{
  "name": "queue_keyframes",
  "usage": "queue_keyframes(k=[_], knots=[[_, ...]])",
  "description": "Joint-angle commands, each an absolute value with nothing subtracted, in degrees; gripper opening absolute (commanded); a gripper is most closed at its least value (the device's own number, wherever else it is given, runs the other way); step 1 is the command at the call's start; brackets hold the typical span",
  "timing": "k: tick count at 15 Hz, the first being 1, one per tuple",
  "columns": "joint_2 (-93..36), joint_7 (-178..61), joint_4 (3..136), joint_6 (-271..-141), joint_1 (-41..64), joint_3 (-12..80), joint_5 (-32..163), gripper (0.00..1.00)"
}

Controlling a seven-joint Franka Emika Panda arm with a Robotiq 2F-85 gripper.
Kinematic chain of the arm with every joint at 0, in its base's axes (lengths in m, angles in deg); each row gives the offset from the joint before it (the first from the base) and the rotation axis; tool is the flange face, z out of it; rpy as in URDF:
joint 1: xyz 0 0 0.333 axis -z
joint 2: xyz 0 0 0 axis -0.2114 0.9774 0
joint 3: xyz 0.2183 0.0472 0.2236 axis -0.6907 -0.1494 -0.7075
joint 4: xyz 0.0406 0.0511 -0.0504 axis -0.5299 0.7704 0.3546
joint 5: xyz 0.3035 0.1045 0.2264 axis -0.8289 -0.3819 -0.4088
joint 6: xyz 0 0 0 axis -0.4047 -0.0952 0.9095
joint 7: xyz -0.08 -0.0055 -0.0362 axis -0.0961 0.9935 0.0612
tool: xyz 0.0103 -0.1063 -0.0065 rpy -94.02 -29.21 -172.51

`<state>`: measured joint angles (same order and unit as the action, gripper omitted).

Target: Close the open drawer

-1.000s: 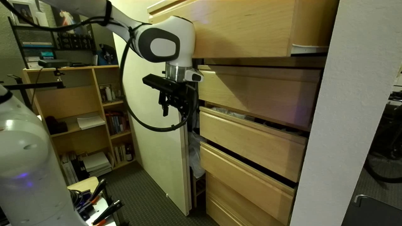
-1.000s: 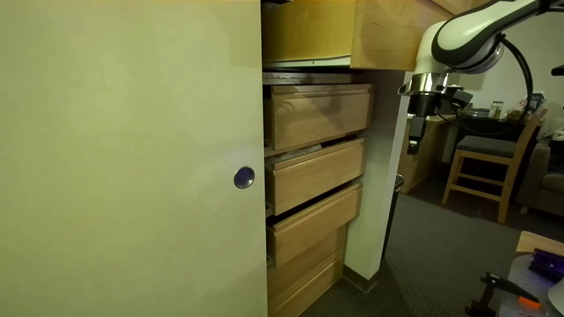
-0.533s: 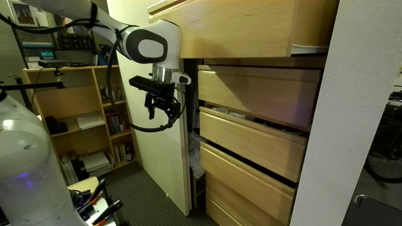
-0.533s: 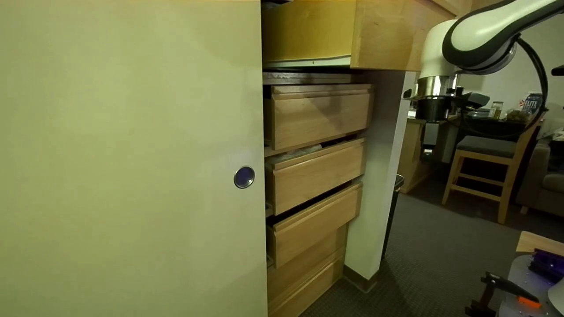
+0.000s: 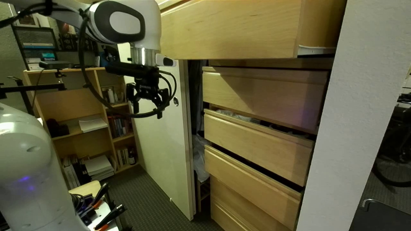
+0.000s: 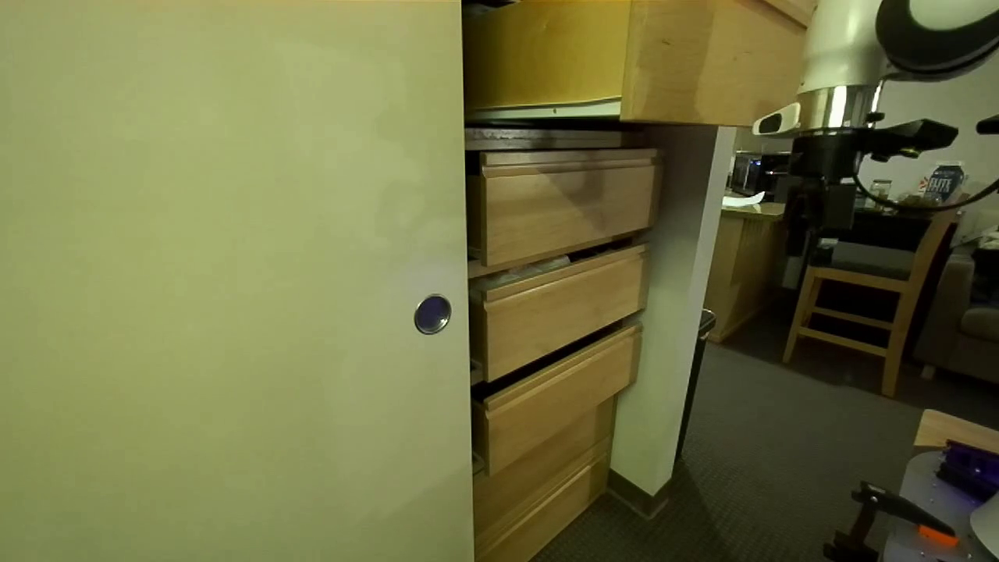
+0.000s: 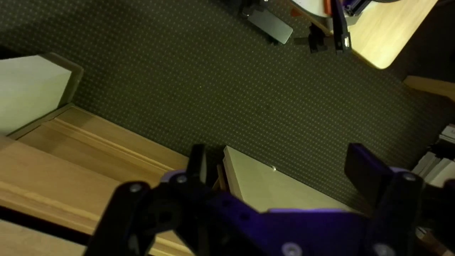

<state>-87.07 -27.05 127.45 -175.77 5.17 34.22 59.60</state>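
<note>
The open drawer [image 5: 237,32] is the tall, light plywood drawer at the top of the stack. It stands pulled out well past the drawers below, and its front and side also show in an exterior view [image 6: 687,70]. The robot's arm covers its far upper end. My gripper [image 5: 147,110] hangs pointing down, lower than this drawer and off its far end, before the white door panel [image 5: 157,154]. In the wrist view the gripper [image 7: 279,160] has its fingers [image 7: 366,170] wide apart with nothing between them. The open drawer is not clearly seen in the wrist view.
Shorter drawers [image 5: 257,141] below stand slightly out at different depths. A white wall post [image 5: 356,115] borders the stack. A bookshelf [image 5: 70,102] stands behind the arm. A small table with clamps [image 5: 109,215] stands by the robot's base.
The arm and gripper have moved away from the drawer front, towards the bookshelf side, then upward, and the wrist has turned somewhat. The drawers have not moved.
</note>
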Motion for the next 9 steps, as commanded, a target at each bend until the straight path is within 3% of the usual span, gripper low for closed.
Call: queue_keyframes(k=[1, 9], knots=[[-93.94, -22.91, 128.1, -173.87, 3.84, 34.23, 64.19, 1.0], [-100.49, -19.44, 124.66, -175.63, 0.14, 34.36, 69.68, 1.0]])
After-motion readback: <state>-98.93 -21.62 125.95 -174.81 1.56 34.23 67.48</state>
